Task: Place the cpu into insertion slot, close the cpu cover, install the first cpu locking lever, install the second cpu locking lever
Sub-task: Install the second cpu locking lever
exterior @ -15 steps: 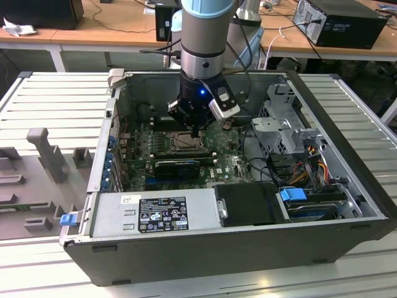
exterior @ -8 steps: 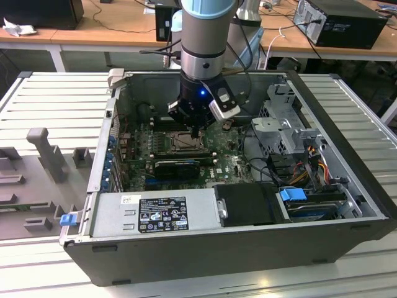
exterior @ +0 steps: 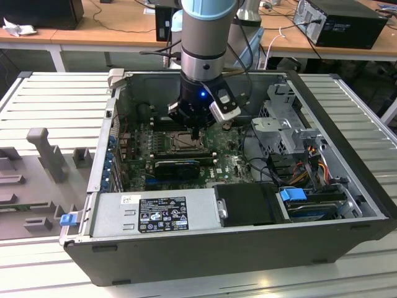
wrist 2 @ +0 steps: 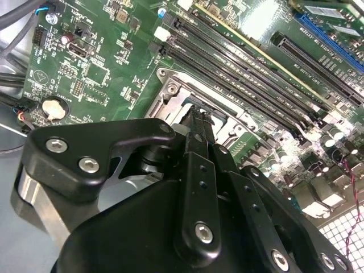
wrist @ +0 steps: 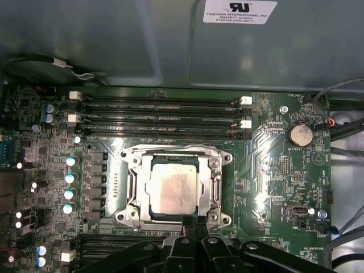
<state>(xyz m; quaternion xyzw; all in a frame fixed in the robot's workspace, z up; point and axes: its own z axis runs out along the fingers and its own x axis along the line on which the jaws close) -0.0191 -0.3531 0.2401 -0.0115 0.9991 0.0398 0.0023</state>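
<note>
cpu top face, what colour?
Pale silver-beige with a duller smudged centre; the cpu shows best in the first wrist view.

Wooden desks (exterior: 124, 28) behind (cables trailing), ribbed metal table (exterior: 49, 99), possibly another computer case (exterior: 341, 22), even lighting

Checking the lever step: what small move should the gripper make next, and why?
Probably a short, slow descent. The cpu already sits in the insertion slot with the cpu cover lying flat around it, and the gripper, fingers together, hangs at the socket's edge.
</note>
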